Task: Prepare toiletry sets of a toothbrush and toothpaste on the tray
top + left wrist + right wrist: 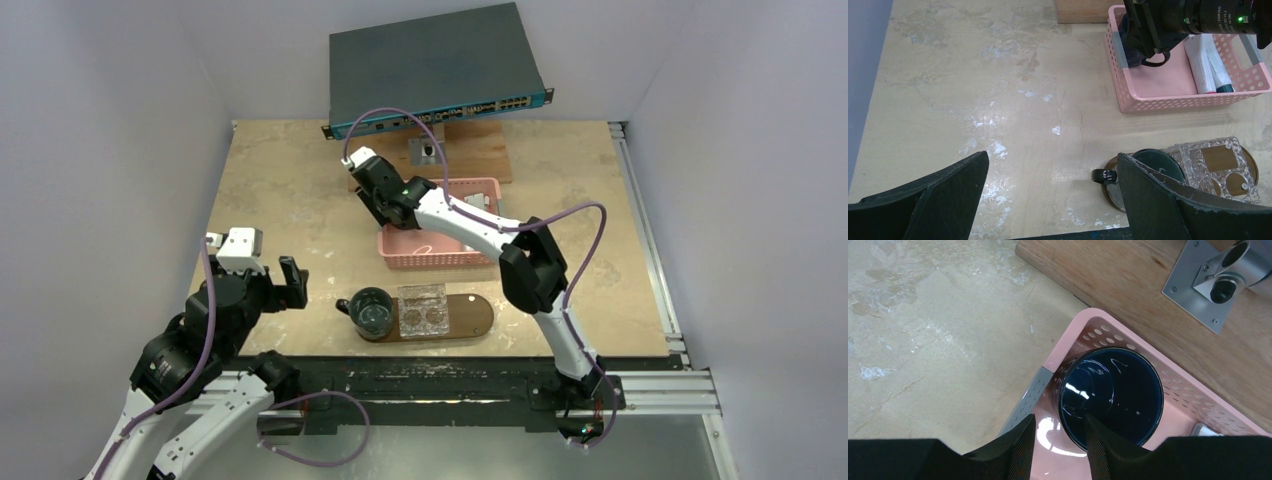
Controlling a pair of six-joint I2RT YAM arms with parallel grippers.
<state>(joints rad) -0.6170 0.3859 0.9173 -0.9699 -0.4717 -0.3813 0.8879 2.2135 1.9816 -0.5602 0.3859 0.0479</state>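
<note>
The toiletry sets (1205, 67), white tubes and a slim brush, lie in the right half of the pink basket (1173, 102). My right gripper (1060, 417) hangs over the basket's left corner with its jaws partly apart. One finger is above the inside of a dark mug (1118, 390) and the other is outside its rim, with pink floor showing between. The dark-brown tray (478, 316) lies at the near edge, bearing a second dark mug (372, 312) and a clear holder (422, 310). My left gripper (1053, 155) stands wide open over bare table, left of the tray.
A network switch (435, 65) sits on a wooden stand (480, 150) behind the basket (440, 258), and a metal bracket (1208, 285) is fixed to that stand. White walls close in on both sides, and a metal rail (640, 225) runs along the right edge.
</note>
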